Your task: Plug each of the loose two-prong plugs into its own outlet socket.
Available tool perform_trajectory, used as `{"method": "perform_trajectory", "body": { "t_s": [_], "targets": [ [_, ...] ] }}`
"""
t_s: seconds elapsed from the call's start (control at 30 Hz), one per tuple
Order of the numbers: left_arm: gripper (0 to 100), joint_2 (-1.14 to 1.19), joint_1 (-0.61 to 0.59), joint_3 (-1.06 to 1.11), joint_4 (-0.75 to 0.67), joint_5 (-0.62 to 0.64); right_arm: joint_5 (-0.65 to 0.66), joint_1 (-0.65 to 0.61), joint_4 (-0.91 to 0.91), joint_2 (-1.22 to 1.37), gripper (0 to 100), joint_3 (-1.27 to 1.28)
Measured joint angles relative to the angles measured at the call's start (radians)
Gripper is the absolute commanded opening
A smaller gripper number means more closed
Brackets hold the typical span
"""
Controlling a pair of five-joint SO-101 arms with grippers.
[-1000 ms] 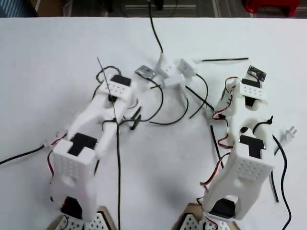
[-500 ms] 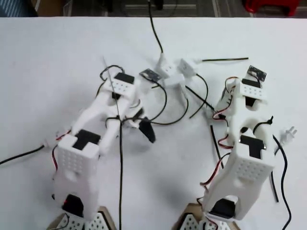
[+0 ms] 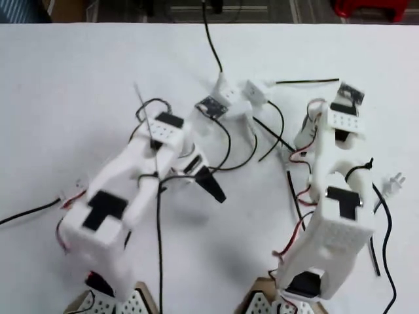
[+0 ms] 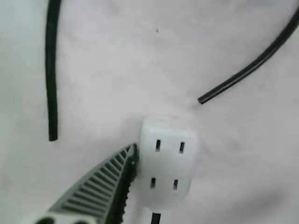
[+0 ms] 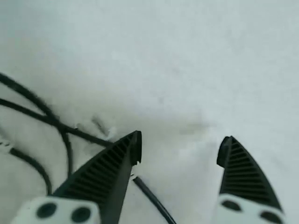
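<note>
A white outlet block (image 4: 166, 161) with two pairs of slots lies on the table just beside one ribbed finger (image 4: 105, 189) of my left gripper. In the high view my left gripper (image 3: 204, 178) is open, a black finger splayed toward the table's middle, short of the cluster of white outlet blocks (image 3: 236, 99). A loose white two-prong plug (image 3: 393, 182) on a black cable lies at the right, beside the right arm. My right gripper (image 5: 182, 144) stands open over bare table, black cables (image 5: 42, 116) beside one finger.
Loose black cables (image 3: 226, 147) curl between the two arms and around the outlets. A cut cable end (image 4: 205, 98) lies near the outlet block. The white table (image 3: 78, 65) has free room at the far left and along the back.
My left arm has swung right toward the outlets and its gripper has opened, a black finger spreading out. The right arm has shifted slightly away from me.
</note>
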Motion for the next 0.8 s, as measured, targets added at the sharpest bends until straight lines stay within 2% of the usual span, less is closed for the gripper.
{"method": "perform_trajectory", "body": {
  "t_s": [0.13, 0.33, 0.47, 0.63, 0.8],
  "targets": [
    [58, -0.183, 0.005, 0.183, -0.115, 0.092, 0.015, 0.0, 0.11, -0.127, 26.6, -0.091],
    [58, -0.325, 0.002, 0.408, -0.333, 0.126, 0.219, 0.026, 0.304, -0.256, 26.5, -0.183],
    [58, -0.339, -0.02, 0.454, -0.419, 0.149, 0.298, 0.13, 0.404, -0.265, 26.5, -0.187],
    [58, -0.339, -0.08, 0.479, -0.483, 0.218, 0.319, 0.272, 0.493, -0.265, 26.5, -0.187],
    [58, -0.339, -0.094, 0.497, -0.529, 0.23, 0.348, 0.374, 0.471, -0.267, 26.5, -0.086]
  ]
}}
